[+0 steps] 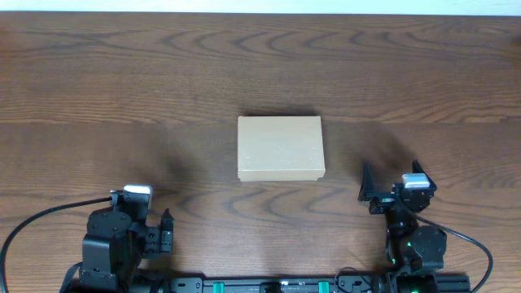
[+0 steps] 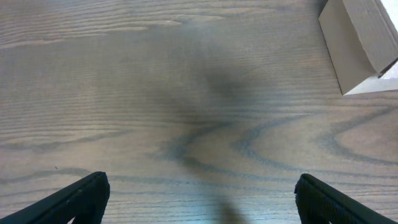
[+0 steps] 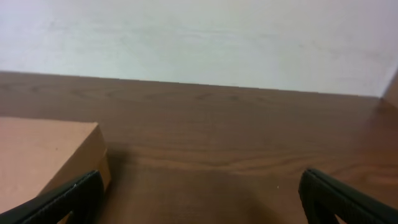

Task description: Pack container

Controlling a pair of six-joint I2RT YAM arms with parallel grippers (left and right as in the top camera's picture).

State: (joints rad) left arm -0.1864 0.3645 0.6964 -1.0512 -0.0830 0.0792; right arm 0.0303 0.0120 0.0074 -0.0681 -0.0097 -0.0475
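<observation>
Raised high either side of the container (image 1: 280,148), left tool (image 2: 202,186) and right tool (image 3: 202,186) both stand apart, empty.

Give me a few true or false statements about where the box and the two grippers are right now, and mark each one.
1. The container sits on the table with its lid down. True.
2. The left gripper is gripping the container. False: its jaws are open and empty, and the container lies apart from it, ahead and to its right.
3. The right gripper is open with nothing between its fingers. True.
4. The container lies to the right of the right gripper. False: it lies to that gripper's left, near the middle of the table.
</observation>
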